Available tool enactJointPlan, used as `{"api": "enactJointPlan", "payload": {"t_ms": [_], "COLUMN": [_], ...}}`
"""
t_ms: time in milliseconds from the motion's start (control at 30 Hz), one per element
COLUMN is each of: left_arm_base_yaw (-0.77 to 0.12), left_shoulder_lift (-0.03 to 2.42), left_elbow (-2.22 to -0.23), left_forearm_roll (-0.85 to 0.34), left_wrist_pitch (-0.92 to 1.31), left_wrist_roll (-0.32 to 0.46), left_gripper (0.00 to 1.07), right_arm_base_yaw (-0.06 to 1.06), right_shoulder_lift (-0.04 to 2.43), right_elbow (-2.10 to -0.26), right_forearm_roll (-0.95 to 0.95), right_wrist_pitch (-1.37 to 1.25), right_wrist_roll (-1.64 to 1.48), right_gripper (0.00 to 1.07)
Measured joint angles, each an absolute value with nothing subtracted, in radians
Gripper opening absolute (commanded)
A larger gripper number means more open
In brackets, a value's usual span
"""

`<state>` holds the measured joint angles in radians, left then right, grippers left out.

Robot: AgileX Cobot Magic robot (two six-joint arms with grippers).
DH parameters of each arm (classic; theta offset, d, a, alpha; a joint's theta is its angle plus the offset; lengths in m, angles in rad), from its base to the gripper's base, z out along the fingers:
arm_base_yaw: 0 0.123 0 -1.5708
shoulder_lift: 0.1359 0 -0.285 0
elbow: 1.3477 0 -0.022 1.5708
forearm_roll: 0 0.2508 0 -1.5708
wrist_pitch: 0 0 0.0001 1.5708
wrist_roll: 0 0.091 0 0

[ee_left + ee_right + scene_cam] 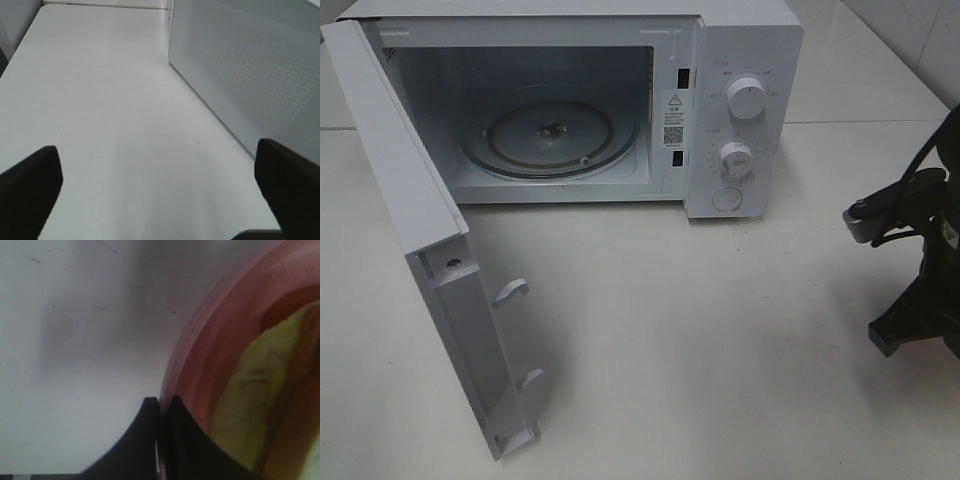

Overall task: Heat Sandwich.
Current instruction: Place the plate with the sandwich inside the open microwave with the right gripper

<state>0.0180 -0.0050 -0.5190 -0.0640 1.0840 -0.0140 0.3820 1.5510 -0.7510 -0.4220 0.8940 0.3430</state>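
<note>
Right gripper, off to the right of the microwave, is pinched shut on the rim of the plate, where the sandwich lies. Left gripper gapes wide, holding nothing, beside the microwave's perforated panel.

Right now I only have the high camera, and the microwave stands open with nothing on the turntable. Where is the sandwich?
Observer: The right wrist view shows it. The sandwich lies on a pink plate, off the edge of your view.
Operator: Is that plate gripped yet, or do I still have to close on it?
Observer: It is gripped. The right gripper is shut on the plate's rim, with one finger outside it and one over the plate's inside.
</note>
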Motion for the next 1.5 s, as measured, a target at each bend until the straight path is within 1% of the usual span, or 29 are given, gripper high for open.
{"api": "enactJointPlan", "payload": {"t_ms": [167, 233, 300, 367, 400, 533, 600, 633, 700, 833, 867, 933, 1000, 1033, 1067, 1167, 1300, 1333, 1400, 1500], "left_arm_base_yaw": [0.018, 0.018, 0.018, 0.018, 0.018, 0.018, 0.018, 0.018, 0.018, 0.018, 0.018, 0.018, 0.018, 0.018, 0.018, 0.018, 0.018, 0.018, 0.018, 0.018], "left_shoulder_lift": [-0.005, -0.005, -0.005, -0.005, -0.005, -0.005, -0.005, -0.005, -0.005, -0.005, -0.005, -0.005, -0.005, -0.005, -0.005, -0.005, -0.005, -0.005, -0.005, -0.005], "left_elbow": [-0.519, -0.519, -0.519, -0.519, -0.519, -0.519, -0.519, -0.519, -0.519, -0.519, -0.519, -0.519, -0.519, -0.519, -0.519, -0.519, -0.519, -0.519, -0.519, -0.519], "left_forearm_roll": [-0.064, -0.064, -0.064, -0.064, -0.064, -0.064, -0.064, -0.064, -0.064, -0.064, -0.064, -0.064, -0.064, -0.064, -0.064, -0.064, -0.064, -0.064, -0.064, -0.064], "left_wrist_pitch": [1.084, 1.084, 1.084, 1.084, 1.084, 1.084, 1.084, 1.084, 1.084, 1.084, 1.084, 1.084, 1.084, 1.084, 1.084, 1.084, 1.084, 1.084, 1.084, 1.084], "left_wrist_roll": [-0.014, -0.014, -0.014, -0.014, -0.014, -0.014, -0.014, -0.014, -0.014, -0.014, -0.014, -0.014, -0.014, -0.014, -0.014, -0.014, -0.014, -0.014, -0.014, -0.014], "left_gripper": [1.00, 1.00, 1.00, 1.00, 1.00, 1.00, 1.00, 1.00, 1.00, 1.00, 1.00, 1.00, 1.00, 1.00, 1.00, 1.00, 1.00, 1.00, 1.00, 1.00], "right_arm_base_yaw": [0.444, 0.485, 0.499, 0.551, 0.551, 0.627, 0.643, 0.675, 0.693, 0.778, 0.778, 0.833, 0.869, 0.869, 0.900, 0.929, 0.999, 0.999, 1.033, 1.054], "right_shoulder_lift": [1.497, 1.473, 1.465, 1.442, 1.442, 1.419, 1.415, 1.412, 1.412, 1.412, 1.412, 1.412, 1.412, 1.412, 1.412, 1.412, 1.412, 1.412, 1.412, 1.412], "right_elbow": [-0.751, -0.751, -0.751, -0.751, -0.751, -0.751, -0.751, -0.751, -0.751, -0.751, -0.751, -0.751, -0.751, -0.751, -0.751, -0.751, -0.751, -0.751, -0.751, -0.751], "right_forearm_roll": [-0.420, -0.410, -0.406, -0.400, -0.400, -0.391, -0.387, -0.378, -0.374, -0.346, -0.346, -0.334, -0.326, -0.326, -0.324, -0.322, -0.321, -0.321, -0.320, -0.318], "right_wrist_pitch": [0.941, 0.953, 0.953, 0.960, 0.960, 0.972, 0.973, 0.974, 0.974, 0.974, 0.974, 0.974, 0.974, 0.974, 0.974, 0.974, 0.974, 0.974, 0.974, 0.974], "right_wrist_roll": [0.333, 0.318, 0.317, 0.317, 0.317, 0.317, 0.317, 0.316, 0.316, 0.315, 0.315, 0.315, 0.315, 0.315, 0.315, 0.313, 0.292, 0.292, 0.245, 0.191], "right_gripper": [0.00, 0.00, 0.00, 0.00, 0.00, 0.00, 0.00, 0.00, 0.00, 0.00, 0.00, 0.00, 0.00, 0.00, 0.00, 0.00, 0.00, 0.00, 0.00, 0.00]}}
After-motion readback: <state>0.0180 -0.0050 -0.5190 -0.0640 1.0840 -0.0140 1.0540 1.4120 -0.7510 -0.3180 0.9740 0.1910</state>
